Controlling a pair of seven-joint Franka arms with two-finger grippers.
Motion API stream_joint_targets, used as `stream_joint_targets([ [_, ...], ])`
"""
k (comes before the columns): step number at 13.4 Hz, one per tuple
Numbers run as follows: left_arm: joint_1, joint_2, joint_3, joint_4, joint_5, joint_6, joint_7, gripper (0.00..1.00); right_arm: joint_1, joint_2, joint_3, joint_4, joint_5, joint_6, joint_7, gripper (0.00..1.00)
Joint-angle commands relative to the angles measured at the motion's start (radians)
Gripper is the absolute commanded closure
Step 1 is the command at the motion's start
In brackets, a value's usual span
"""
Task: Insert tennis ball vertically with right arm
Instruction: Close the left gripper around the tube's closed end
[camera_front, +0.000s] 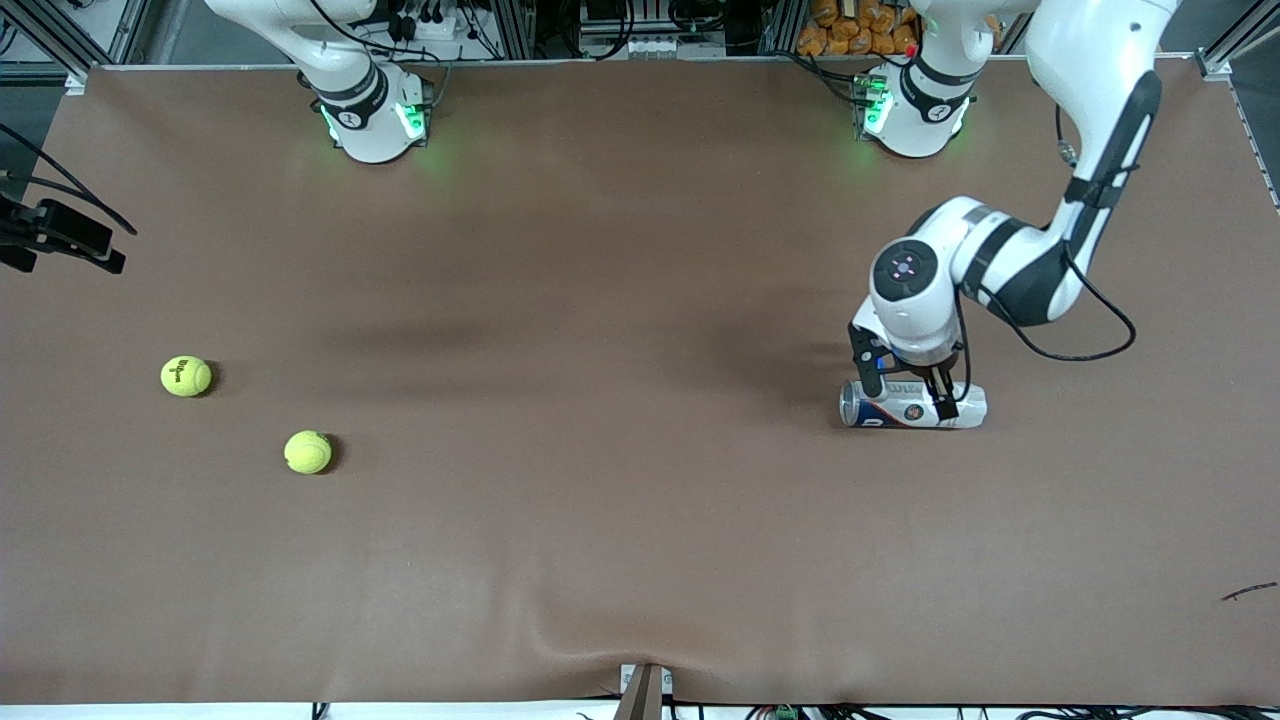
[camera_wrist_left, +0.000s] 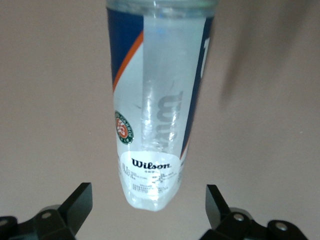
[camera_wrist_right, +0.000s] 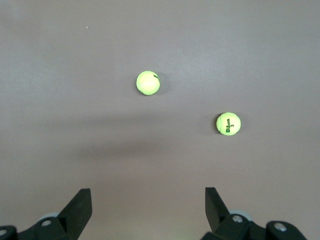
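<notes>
Two yellow-green felt tennis balls lie on the brown tabletop (camera_front: 600, 560) toward the right arm's end: one (camera_front: 186, 376) farther from the front camera, one (camera_front: 308, 452) nearer. Right claw (camera_wrist_right: 148, 210) hangs high over bare tabletop, fingers spread, empty. Left arm is bent down; left claw (camera_front: 905, 385) points down at a tilt, released, straddling a clear plastic ball can (camera_front: 912, 405) lying on its side.

Two tennis balls (camera_front: 186, 376) (camera_front: 308, 452) well apart, open table (camera_front: 600, 400) around each, can (camera_front: 912, 406) at left arm's end
</notes>
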Motion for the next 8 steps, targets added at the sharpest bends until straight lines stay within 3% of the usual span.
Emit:
stream_joint_targets([
  [1, 0.046, 0.026, -0.008, 0.011, 0.021, 0.044, 0.105, 0.00, -0.012, 0.004, 0.008, 0.016, -0.005, -0.005, 0.011, 0.00],
  [8, 0.039, 0.063, -0.006, 0.026, 0.021, 0.040, 0.153, 0.00, -0.013, 0.005, 0.008, 0.016, 0.001, -0.005, 0.012, 0.00],
])
